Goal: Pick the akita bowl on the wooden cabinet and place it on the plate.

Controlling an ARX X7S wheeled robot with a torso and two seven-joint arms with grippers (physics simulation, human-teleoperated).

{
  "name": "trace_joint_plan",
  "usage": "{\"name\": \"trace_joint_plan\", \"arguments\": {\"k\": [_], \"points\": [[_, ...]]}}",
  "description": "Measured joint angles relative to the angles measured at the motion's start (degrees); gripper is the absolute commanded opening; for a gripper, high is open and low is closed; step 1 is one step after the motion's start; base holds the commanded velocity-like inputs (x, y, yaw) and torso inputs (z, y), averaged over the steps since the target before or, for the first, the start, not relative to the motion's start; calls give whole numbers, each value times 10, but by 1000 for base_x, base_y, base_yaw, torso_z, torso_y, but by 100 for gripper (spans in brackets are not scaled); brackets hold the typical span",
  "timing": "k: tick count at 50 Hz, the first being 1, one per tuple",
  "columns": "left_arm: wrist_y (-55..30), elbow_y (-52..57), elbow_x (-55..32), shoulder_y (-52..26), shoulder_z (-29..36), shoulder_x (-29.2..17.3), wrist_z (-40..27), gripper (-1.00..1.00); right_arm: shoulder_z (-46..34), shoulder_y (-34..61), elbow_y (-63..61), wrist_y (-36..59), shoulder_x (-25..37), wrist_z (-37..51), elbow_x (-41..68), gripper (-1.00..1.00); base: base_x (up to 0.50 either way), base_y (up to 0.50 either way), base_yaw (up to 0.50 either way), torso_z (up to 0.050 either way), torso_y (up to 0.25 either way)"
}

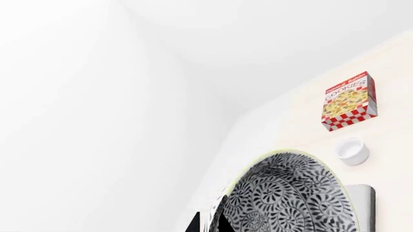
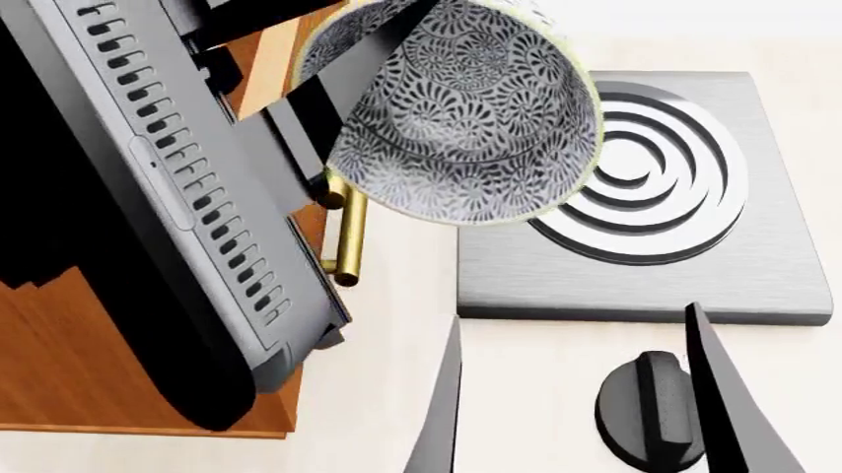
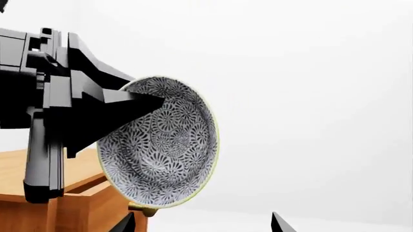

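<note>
The pick looks done. The left gripper has the bowl clamped by its rim, one finger lying inside the patterned cavity and the other presumably on the outer wall, hidden from view. The bowl hangs in the air, lifted clear of the cabinet, just beside the cabinet's brass handle and over the far left corner of the burner in the head view.

What is left is the carry and the set-down. The plate does not show in any view, so the place step has not begun, and I cannot tell how far away the goal is.

The bowl is tipped well over on its side. Its mouth faces out from the left arm, towards the right arm's camera, which looks straight into the cavity. Its axis therefore runs near level rather than upright. It will need to be rolled back, mouth up, before it can sit on the plate.

The right gripper is idle over the worktop, its two fingers well apart around a black knob, holding nothing.

The left wrist view also shows a cookie box and a white cup further along the worktop.
</note>
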Motion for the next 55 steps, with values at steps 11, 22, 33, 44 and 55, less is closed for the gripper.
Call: {"name": "trace_joint_plan", "arguments": {"k": [11, 22, 33, 44, 55], "points": [[2, 29, -6, 33, 1, -12, -12, -100, -2, 1, 0, -1, 3, 0, -2, 100, 0, 0, 0, 1, 0], [-9, 62, -23, 52, -7, -15, -24, -100, -1, 0, 0, -2, 4, 0, -3, 100, 0, 0, 0, 0, 0], [-17, 88, -40, 64, -16, -18, -32, -100, 1, -3, 0, -4, 7, 0, -5, 100, 0, 0, 0, 0, 1], [-28, 113, -58, 77, -29, -28, -41, -100, 3, -5, 0, -3, 7, 0, -5, 100, 0, 0, 0, 0, 0], [-45, 142, -83, 91, -48, -29, -57, -100, 5, -7, 0, -2, 7, 0, -5, 100, 0, 0, 0, 0, 0]]}}
